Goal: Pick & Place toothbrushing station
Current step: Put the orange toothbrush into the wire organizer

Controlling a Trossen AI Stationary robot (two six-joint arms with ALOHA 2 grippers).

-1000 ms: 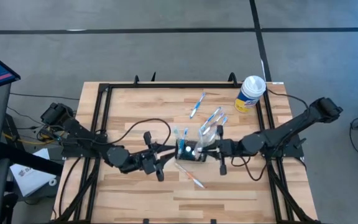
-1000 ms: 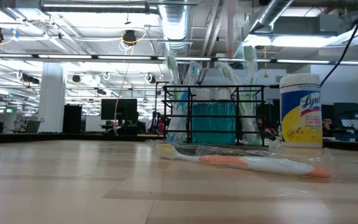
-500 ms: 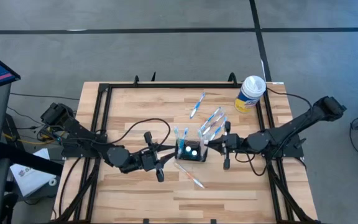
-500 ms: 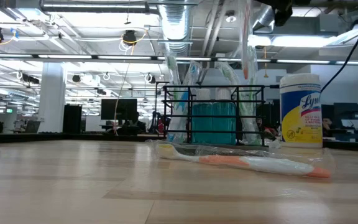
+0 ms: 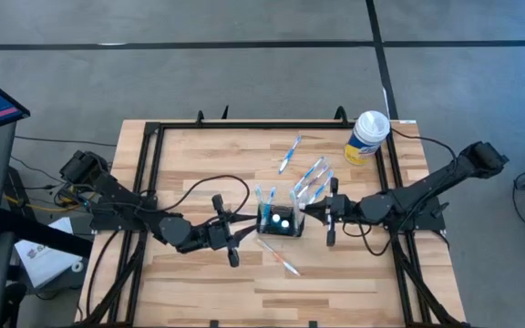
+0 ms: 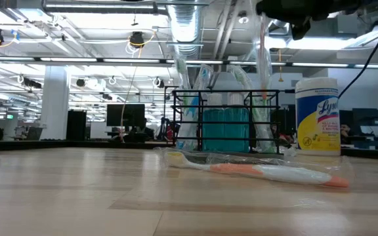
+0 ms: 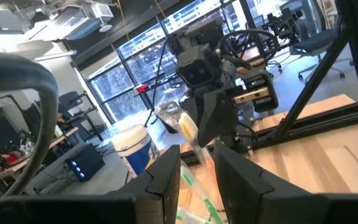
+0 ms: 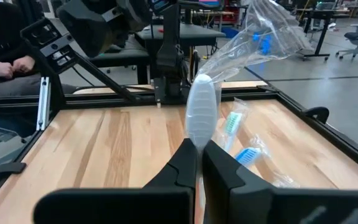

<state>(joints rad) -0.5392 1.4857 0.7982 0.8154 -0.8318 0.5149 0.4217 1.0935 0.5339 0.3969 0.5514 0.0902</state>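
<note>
The toothbrushing station sits between two tools: left tool parted, right tool pinching a wrapped toothbrush.

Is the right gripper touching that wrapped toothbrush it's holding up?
Touching. The right wrist view shows the right gripper with its fingers pinched shut on the end of the wrapped toothbrush, which sticks up from between them with no gap.
</note>
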